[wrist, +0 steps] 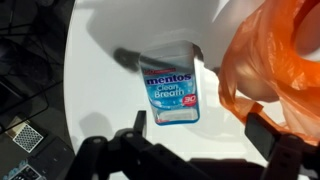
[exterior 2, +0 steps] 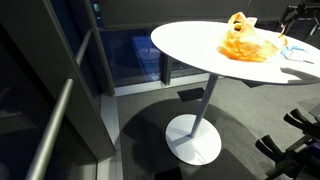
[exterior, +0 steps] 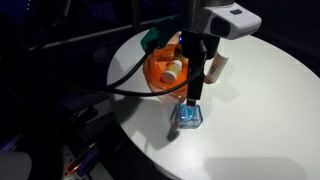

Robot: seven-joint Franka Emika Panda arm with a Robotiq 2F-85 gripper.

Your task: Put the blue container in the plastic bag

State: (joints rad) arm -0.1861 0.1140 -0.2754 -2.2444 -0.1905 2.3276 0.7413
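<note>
A: The jaws, how do they stand?

B: Spread wide and holding nothing. In the wrist view the gripper has one dark finger on each side of the blue container, at its near end.

A: What does it look like?

B: A flat, translucent blue pack, rounded at the corners, lying label up. The print reads "mentos Clean Breath".

A: Where is it?

B: It is on the white round table, just beside the orange plastic bag and outside it.

A: And the bag?

B: It is crumpled with its mouth open upward. A pale bottle lies inside. Something green shows at its far edge, but I cannot tell what it is.
</note>
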